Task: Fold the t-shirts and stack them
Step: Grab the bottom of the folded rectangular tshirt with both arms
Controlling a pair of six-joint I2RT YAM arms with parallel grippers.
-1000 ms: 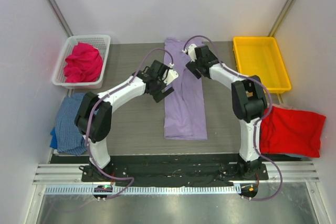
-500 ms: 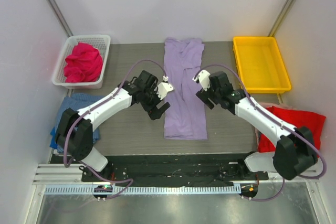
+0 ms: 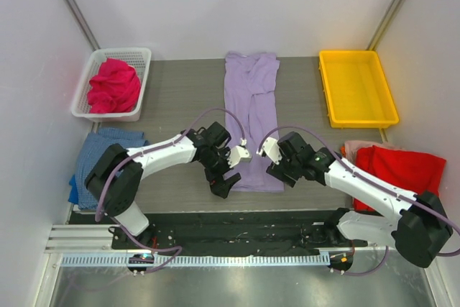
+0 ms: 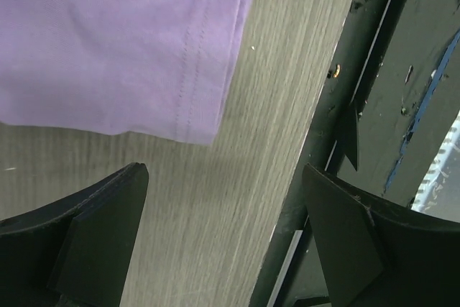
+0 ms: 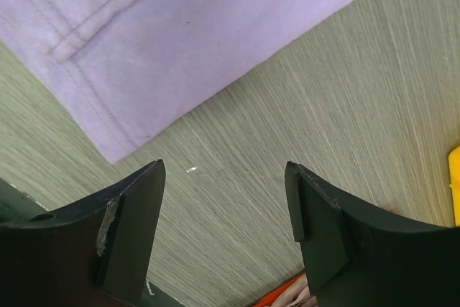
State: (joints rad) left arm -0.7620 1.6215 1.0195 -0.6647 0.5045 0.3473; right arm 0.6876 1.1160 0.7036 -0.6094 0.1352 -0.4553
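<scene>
The lavender t-shirt [image 3: 251,113] lies flat as a long narrow strip down the middle of the table. My left gripper [image 3: 224,180] is open and empty just left of its near hem corner; the left wrist view [image 4: 223,177] shows that corner [image 4: 122,41] ahead of the fingers. My right gripper [image 3: 277,170] is open and empty just right of the other near corner, which shows in the right wrist view [image 5: 180,26] above the open gripper [image 5: 224,170]. The red t-shirt [image 3: 399,174] lies at the right. The magenta-pink one [image 3: 113,85] sits in the basket. The blue checked one [image 3: 97,167] lies at the left.
The white mesh basket [image 3: 122,51] stands at the far left. The yellow tray [image 3: 358,53] stands at the far right. A black rail [image 3: 237,221] runs along the table's near edge, close behind both grippers.
Both arms have drawn back from the shirt's far half to its near hem, one on each side. The shirt's far end now lies uncovered. Both grippers stay open.
</scene>
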